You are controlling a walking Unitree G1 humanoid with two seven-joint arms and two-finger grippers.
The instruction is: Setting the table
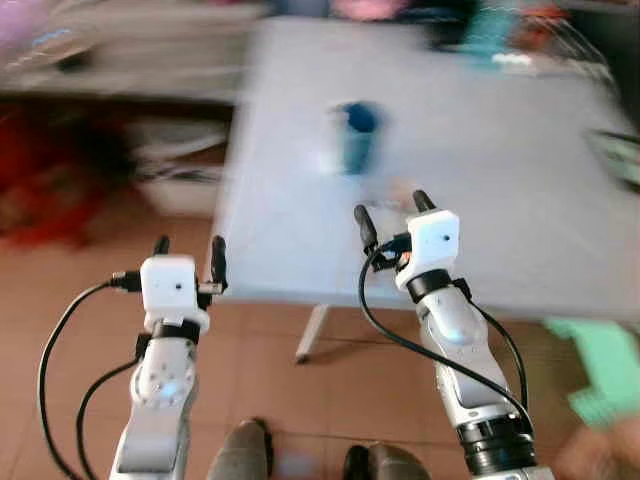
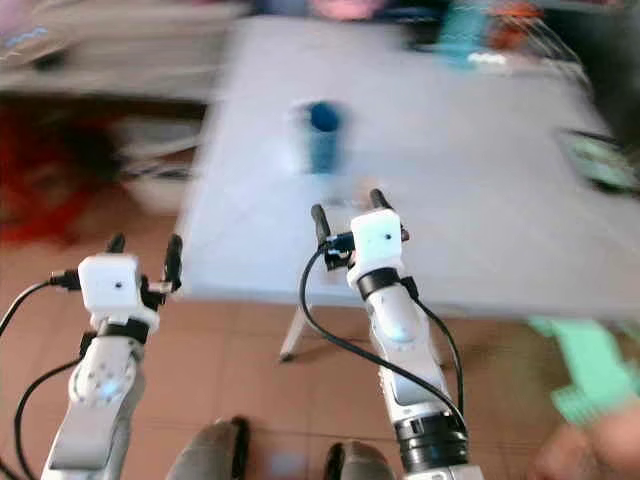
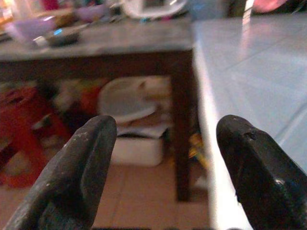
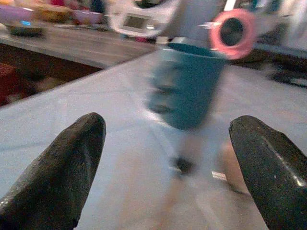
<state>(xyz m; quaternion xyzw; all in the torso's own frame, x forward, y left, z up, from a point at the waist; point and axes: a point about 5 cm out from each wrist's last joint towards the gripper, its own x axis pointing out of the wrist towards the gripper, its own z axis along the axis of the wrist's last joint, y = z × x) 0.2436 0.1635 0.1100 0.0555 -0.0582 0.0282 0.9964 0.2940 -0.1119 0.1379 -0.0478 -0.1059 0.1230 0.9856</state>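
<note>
A blue cup (image 1: pixel 357 135) stands upright on the pale blue-grey table (image 1: pixel 500 180), blurred by camera motion. My right gripper (image 1: pixel 390 213) is open over the table's near edge, a short way in front of the blue cup (image 4: pixel 184 84), with nothing between its fingers (image 4: pixel 62 172). My left gripper (image 1: pixel 190 248) is open too, held off the table's left corner above the tiled floor. In the left wrist view its fingers (image 3: pixel 72 177) frame the table's edge (image 3: pixel 211 143) and a dark side table.
A dark wooden bench (image 3: pixel 96 48) with bowls and an appliance stands left of the table, with a white basin (image 3: pixel 127 103) under it. Blurred objects (image 1: pixel 520 40) lie at the table's far side. A green chair (image 1: pixel 605 375) is at the right. My feet (image 1: pixel 300 455) are on terracotta tiles.
</note>
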